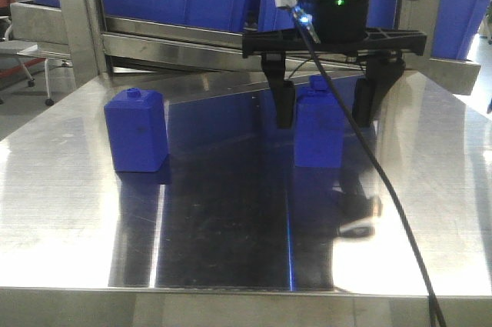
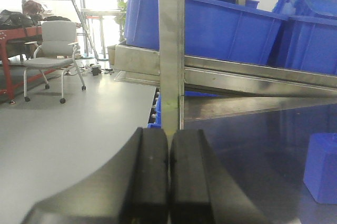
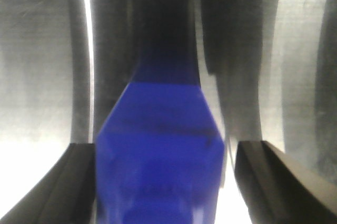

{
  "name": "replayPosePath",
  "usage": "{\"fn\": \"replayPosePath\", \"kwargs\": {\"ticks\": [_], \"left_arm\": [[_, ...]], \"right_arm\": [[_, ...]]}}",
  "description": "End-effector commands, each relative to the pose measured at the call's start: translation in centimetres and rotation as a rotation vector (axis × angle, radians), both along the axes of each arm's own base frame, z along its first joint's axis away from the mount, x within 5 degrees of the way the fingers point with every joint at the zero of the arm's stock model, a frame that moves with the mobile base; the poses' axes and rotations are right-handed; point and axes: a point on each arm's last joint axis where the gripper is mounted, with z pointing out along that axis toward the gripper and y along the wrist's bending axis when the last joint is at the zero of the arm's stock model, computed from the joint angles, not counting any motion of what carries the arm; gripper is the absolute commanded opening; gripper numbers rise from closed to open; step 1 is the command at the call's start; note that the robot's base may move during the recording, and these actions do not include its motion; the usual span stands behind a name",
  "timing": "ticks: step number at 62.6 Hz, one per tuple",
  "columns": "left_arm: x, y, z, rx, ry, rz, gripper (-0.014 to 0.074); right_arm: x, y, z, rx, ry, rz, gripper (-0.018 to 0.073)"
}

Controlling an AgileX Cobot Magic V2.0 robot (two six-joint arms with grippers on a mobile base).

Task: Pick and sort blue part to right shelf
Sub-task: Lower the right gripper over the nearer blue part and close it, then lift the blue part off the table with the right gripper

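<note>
Blue block (image 1: 319, 142) stands on the table (image 1: 231, 219), right tool (image 1: 324, 102) open astride it. Next it must close and lift. Left tool (image 2: 168, 171) sits shut.

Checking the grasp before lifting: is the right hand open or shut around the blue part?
Open. The right hand straddles the upright blue part; the wrist view shows a bright gap beside one finger.

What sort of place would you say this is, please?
Probably a factory or warehouse sorting station, perhaps a test lab. A steel table stands before a metal rack loaded with big blue bins, and an office chair sits on the open grey floor beyond.
</note>
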Motion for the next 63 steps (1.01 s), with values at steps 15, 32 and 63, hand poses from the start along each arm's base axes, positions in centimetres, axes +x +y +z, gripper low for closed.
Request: {"fn": "replayPosePath", "kwargs": {"ticks": [15,32,63], "left_arm": [[-0.2,0.1,0.0,-0.011,-0.077,0.006,0.0123],[-0.2,0.1,0.0,-0.011,-0.077,0.006,0.0123],[-0.2,0.1,0.0,-0.011,-0.077,0.006,0.0123]], "right_arm": [[0.7,-0.1,1.2,0.028,-0.059,0.011,0.0531],[0.5,-0.2,2.5,0.048,-0.095,0.011,0.0428],[-4.5,-6.0,8.0,0.045,-0.388,0.231,0.0428]]}}
